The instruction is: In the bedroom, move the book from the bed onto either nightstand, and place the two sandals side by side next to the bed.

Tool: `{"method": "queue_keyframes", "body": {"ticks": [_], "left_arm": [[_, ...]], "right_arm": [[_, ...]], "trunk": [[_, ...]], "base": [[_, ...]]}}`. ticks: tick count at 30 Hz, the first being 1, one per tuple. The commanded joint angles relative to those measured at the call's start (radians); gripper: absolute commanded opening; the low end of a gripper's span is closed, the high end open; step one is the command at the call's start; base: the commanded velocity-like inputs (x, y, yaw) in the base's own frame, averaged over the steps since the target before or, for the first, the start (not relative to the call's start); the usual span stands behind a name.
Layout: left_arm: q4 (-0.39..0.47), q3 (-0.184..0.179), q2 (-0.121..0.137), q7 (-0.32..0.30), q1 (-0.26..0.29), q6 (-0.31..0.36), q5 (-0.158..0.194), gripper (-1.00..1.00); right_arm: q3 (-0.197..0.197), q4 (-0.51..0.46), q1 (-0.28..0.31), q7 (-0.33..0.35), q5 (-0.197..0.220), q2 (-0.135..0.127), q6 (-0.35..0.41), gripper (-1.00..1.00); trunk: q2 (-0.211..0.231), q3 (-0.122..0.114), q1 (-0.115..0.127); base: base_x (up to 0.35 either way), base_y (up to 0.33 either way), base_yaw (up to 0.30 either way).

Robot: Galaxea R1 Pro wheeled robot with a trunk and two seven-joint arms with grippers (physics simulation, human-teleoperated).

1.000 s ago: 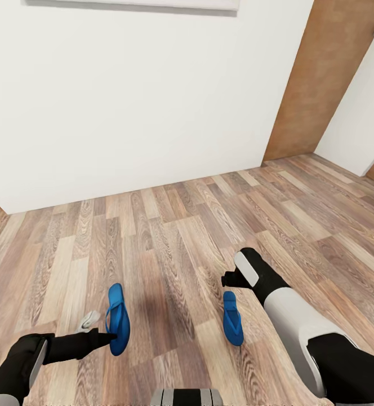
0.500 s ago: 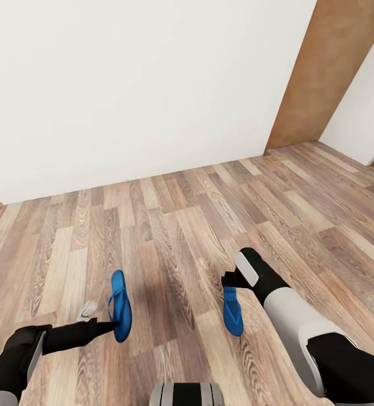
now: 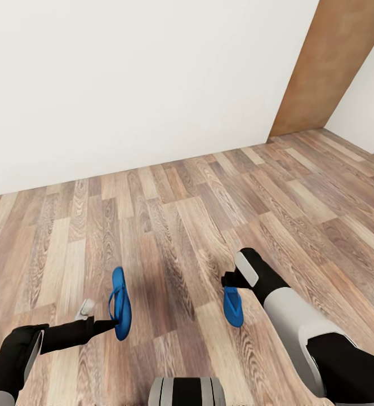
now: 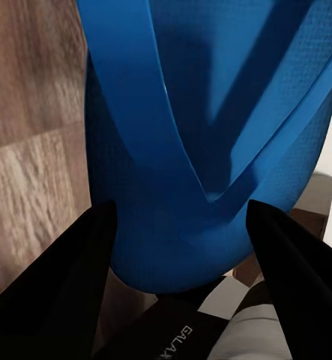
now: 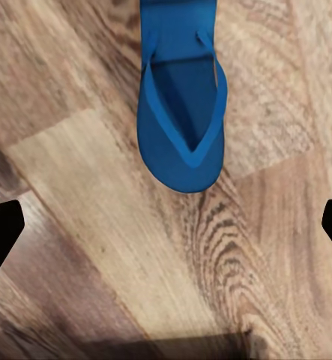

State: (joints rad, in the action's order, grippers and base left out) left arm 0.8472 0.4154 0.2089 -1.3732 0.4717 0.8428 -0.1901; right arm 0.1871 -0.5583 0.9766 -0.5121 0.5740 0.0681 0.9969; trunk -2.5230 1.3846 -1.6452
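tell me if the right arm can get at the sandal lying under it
Probably yes. The right end effector hangs open above the sandal, which lies flat on the bare floor with nothing between them. The left end effector holds the other sandal.

Open wood-plank floor [image 3: 181, 214] stretches ahead to the white wall [image 3: 142, 79], bare between the two flip-flops. The left flip-flop [image 3: 119, 301] fills the space between the left gripper [image 3: 112, 323] fingertips; the right flip-flop [image 3: 232, 305] lies flat under the right arm [image 3: 288, 316].

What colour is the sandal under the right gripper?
Bright blue, strap included: the sandal shows best in the right wrist view, lying on wood-plank floor.
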Motion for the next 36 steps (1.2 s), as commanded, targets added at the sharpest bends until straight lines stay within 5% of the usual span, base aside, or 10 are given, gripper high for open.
{"method": "queue_keyframes", "body": {"ticks": [1, 28, 36], "left_arm": [[0.001, 0.003, -0.001, -0.008, 0.001, 0.010, -0.010, -1.00], [0.000, 0.003, 0.000, -0.009, 0.001, 0.006, -0.011, -1.00], [-0.002, 0.003, -0.001, -0.009, 0.001, 0.004, -0.012, -1.00]], "right_arm": [[0.005, -0.001, 0.001, -0.009, 0.010, -0.001, 0.002, 1.00], [0.005, -0.002, 0.001, -0.009, 0.008, -0.002, 0.000, 1.00], [0.005, -0.002, 0.001, -0.009, -0.035, -0.002, -0.002, 1.00]], "trunk": [[-0.001, 0.005, 0.000], [-0.007, 0.109, -0.012], [-0.007, 0.109, -0.012]], "base": [[0.000, 0.000, 0.000], [0.000, 0.000, 0.000], [0.000, 0.000, 0.000]]}}
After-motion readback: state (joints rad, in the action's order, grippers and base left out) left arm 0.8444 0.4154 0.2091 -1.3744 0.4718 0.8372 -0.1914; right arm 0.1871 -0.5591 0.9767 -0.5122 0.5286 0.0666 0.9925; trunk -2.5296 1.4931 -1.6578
